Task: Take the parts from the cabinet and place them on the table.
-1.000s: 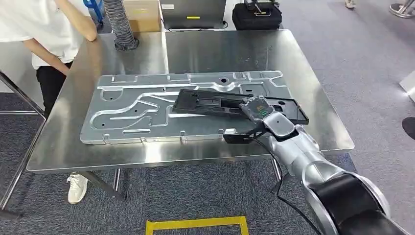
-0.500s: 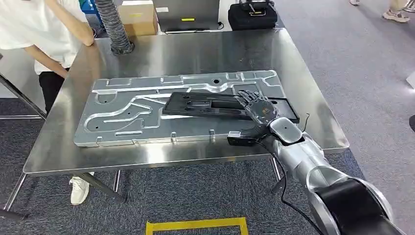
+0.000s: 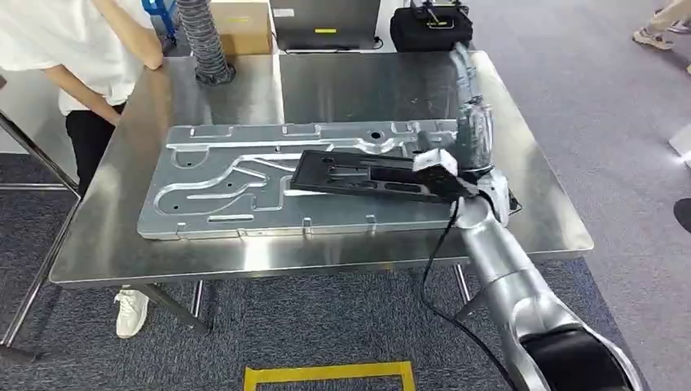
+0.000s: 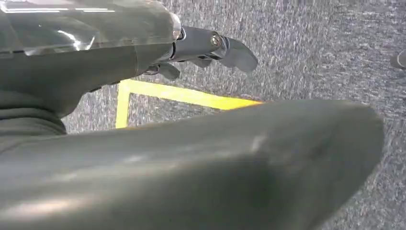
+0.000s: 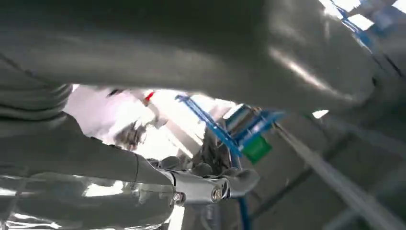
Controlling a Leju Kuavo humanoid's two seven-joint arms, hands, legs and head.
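Where grey carpet (image 3: pixel 619 98) spreads, steel table (image 3: pixel 342 252) bears parts.

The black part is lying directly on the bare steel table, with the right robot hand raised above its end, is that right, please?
Not quite: in the head view the black part lies on the large silver panel, not directly on the table. The right robot hand is indeed raised above its end.

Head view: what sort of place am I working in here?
Probably a factory or workshop test area: a steel table carrying a large stamped metal panel and a black part, a ribbed extraction hose, and yellow floor tape.
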